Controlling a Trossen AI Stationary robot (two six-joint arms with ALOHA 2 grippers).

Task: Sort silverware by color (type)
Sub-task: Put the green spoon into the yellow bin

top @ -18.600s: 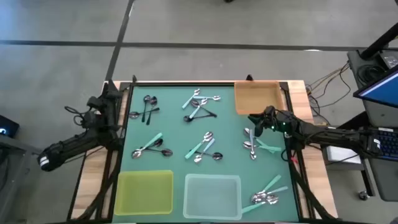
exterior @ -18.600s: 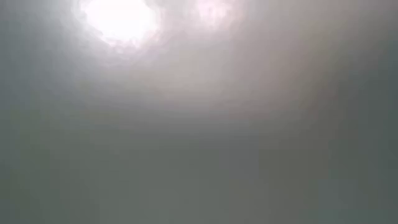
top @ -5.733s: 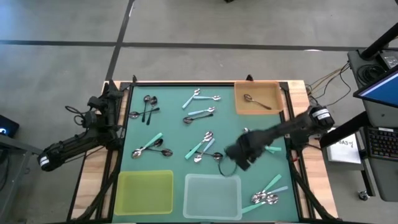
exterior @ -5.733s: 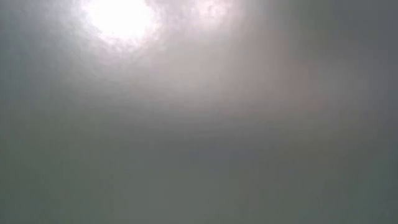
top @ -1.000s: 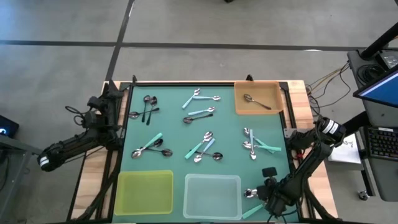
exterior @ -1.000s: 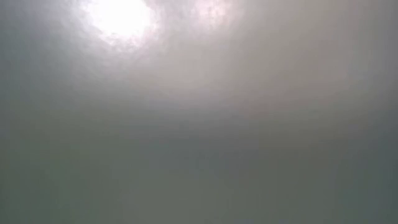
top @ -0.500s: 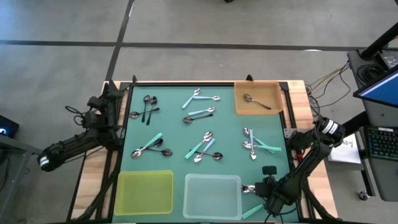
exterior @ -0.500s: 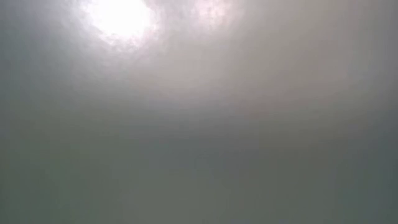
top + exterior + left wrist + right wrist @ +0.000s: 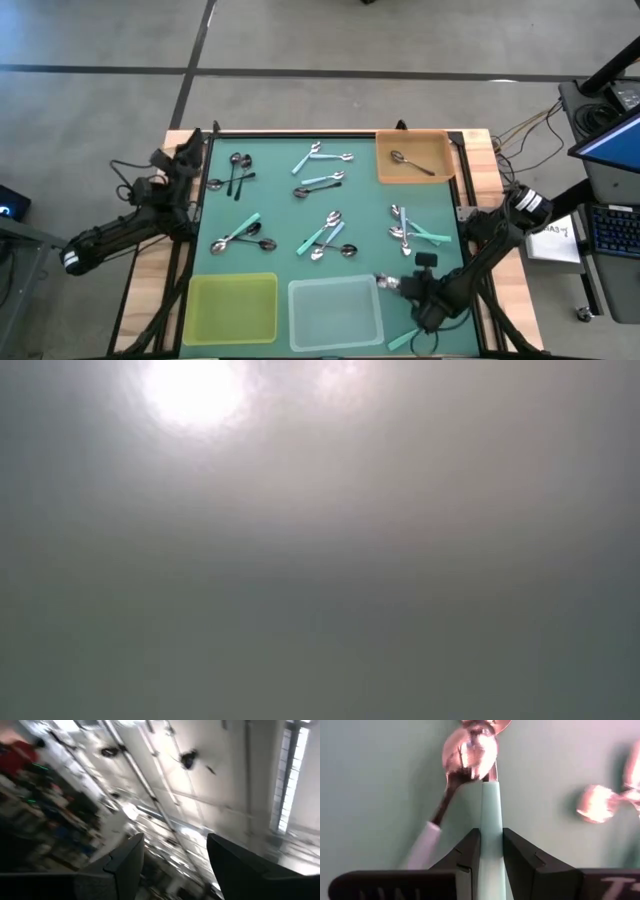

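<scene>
High view shows the sorting barely begun: only one spoon (image 9: 409,162), a dark-handled one, lies in the orange tray (image 9: 440,148) at the far right corner of the desk (image 9: 275,260), while the yellow tray (image 9: 232,308) at the near left and the clear tray (image 9: 335,312) beside it hold nothing that can be seen. The rest of the silverware is scattered over the green mat in small heaps: a black-handled group (image 9: 238,170) at the far left, a light blue and teal group (image 9: 322,168) at the far middle, a teal and black pair (image 9: 240,235) at the left, a mixed cluster (image 9: 328,238) in the middle, and another (image 9: 410,230) to the right. The right pincer (image 9: 392,287) sits just beside the clear tray's right edge, and the right wrist view shows it clenched on the handle of a teal spoon (image 9: 487,795), with a second, pale-handled spoon (image 9: 447,795) lying by it. A teal handle (image 9: 403,340) is left at the near right. The left pincer (image 9: 190,148) is moving off the far left edge of the mat, its fingers (image 9: 127,862) released and pointing up at the ceiling. By this reckoning nearly all spoons have yet to be sorted, with one on its way. The low view shows only haze.
</scene>
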